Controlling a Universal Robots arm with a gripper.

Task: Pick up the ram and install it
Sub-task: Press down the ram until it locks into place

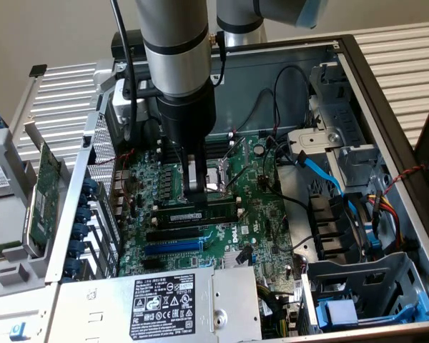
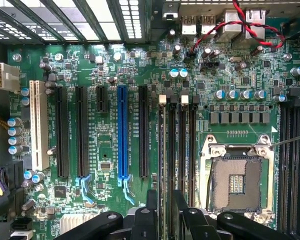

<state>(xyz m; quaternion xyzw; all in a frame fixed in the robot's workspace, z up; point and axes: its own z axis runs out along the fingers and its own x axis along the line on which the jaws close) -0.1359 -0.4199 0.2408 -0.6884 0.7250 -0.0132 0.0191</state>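
Note:
The ram (image 1: pixel 196 214) is a long green stick with a white label. It stands on edge along the black memory slots (image 2: pixel 177 150), between the CPU socket (image 1: pixel 216 175) and the expansion slots. My gripper (image 1: pixel 194 191) hangs straight down over its middle, the tips just above its top edge. In the wrist view the two dark fingers (image 2: pixel 151 215) of the gripper (image 2: pixel 164 212) point along the slots with a narrow gap between them. I cannot tell whether the tips touch the stick.
The open case's walls surround the board. A labelled power supply (image 1: pixel 164 304) lies at the near side. A blue cable (image 1: pixel 322 171) and drive cages (image 1: pixel 357 286) fill the exterior view's right. A green bracketed card (image 1: pixel 46 193) stands outside on the left. Red-black wires (image 2: pixel 240 25) cross near the rear ports.

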